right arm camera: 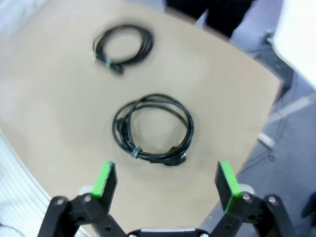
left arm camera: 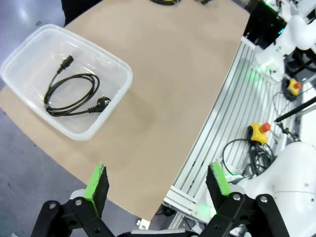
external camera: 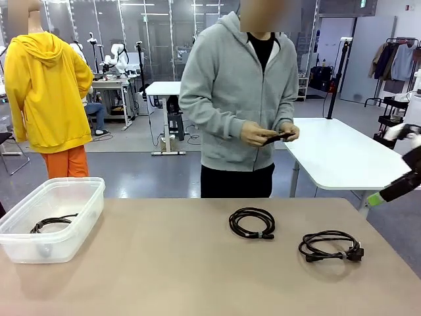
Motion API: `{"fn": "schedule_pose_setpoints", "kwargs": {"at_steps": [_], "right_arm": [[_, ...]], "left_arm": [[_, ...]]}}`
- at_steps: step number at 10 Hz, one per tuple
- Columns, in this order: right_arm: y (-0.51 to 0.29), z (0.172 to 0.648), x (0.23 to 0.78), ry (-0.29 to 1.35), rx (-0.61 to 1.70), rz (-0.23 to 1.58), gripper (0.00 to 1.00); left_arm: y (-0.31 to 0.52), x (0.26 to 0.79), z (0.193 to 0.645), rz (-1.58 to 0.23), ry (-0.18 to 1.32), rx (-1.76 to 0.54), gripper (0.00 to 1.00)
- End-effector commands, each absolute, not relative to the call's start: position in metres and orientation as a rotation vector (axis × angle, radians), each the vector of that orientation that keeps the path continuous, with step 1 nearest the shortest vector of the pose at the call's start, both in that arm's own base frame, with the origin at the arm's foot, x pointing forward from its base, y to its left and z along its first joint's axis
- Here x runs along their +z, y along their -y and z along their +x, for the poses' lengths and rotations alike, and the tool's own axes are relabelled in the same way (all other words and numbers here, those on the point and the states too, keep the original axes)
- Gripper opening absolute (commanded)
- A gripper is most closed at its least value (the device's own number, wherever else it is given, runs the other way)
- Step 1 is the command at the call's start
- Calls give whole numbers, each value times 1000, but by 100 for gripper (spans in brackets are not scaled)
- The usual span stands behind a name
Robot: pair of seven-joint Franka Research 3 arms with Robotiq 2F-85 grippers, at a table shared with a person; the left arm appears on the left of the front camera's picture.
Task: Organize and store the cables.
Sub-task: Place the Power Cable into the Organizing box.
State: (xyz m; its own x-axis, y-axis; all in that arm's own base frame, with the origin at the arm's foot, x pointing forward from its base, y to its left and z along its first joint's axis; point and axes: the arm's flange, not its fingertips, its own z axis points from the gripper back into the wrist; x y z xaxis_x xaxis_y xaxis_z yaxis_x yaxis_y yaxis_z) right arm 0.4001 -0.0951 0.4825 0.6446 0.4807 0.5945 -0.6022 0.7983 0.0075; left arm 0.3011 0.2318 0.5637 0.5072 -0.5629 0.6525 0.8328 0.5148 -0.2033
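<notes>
The right gripper (right arm camera: 164, 177) hangs over the table's right end with its green-padded fingers spread wide and nothing between them. Below it lies a round coil of thin black cord (right arm camera: 188, 129), tied at one spot, its chunky plugs at the near side. Nothing lies on it or crowds it. A second tied coil (right arm camera: 147, 45), smaller and neater, lies a little beyond, apart from the first. The left gripper (left arm camera: 157, 183) is spread just as wide and empty, off the near left edge of the smooth tan table (external camera: 164, 263). Beside it run ribbed aluminium rails and two yellow stop buttons (left arm camera: 257, 131) with red caps. Farther on, a clear plastic bin (external camera: 79, 227) with rounded corners sits at the table's left end, holding a looser cable (left arm camera: 74, 76) with both plugs showing. Across the table a person in a grey hoodie (external camera: 230, 85) holds another black cord (external camera: 279, 137) bunched between both hands (external camera: 255, 134). Behind stands a white table (external camera: 342, 155).
</notes>
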Motion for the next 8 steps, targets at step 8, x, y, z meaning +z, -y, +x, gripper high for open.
{"fn": "schedule_pose_setpoints", "kwargs": {"at_steps": [8], "right_arm": [[8, 433, 469, 318, 1455, -116, 100]], "left_arm": [[-232, 567, 302, -539, 550, -878, 100]]}}
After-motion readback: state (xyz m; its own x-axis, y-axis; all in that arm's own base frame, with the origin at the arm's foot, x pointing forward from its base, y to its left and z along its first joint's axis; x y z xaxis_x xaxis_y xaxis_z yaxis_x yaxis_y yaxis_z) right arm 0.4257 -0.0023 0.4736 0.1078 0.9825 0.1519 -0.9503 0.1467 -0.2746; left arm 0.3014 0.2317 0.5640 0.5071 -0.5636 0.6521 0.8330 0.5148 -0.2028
